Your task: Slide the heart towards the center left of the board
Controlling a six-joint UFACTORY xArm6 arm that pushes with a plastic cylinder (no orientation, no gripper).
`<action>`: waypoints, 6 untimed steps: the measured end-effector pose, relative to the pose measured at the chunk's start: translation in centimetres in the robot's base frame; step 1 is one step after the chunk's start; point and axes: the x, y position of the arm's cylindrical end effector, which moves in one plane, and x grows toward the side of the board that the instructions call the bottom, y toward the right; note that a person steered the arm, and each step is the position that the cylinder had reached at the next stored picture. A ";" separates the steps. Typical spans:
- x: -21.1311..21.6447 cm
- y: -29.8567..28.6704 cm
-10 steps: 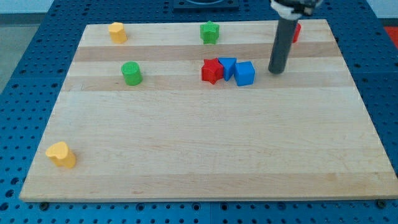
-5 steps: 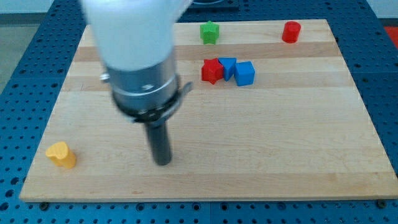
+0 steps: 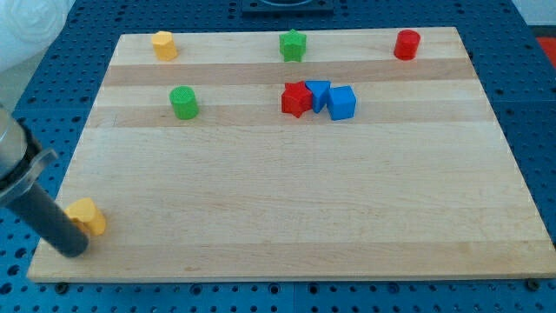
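Heart-shaped and yellow, the yellow heart block sat near the board's lower left corner, and my tip was pressed to its left side, just below and to the view's left of it, apparently touching. The rod carried nothing; it is a bare dark rod with no jaws to open or close.

Taking things from largest to smallest: the wooden board filled most of the view, lying on a blue perforated table. The arm's pale body came in from the view's upper left, blurred, narrowing to the rod that slanted down to the board's left edge.

Near the middle of the board's upper half stood a tight cluster: a red star-like block, a blue block of unclear shape just to its right and touching it, and a blue cube touching that one's right side. A green cylinder stood well to the view's left of the cluster. Along the top edge were a yellow block towards the left, a green star-shaped block near the centre, and a red cylinder towards the right.
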 end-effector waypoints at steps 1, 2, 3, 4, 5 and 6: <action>-2.2 0.0; -3.8 0.0; -5.3 0.0; -5.3 0.1; -5.3 0.7; -5.3 1.9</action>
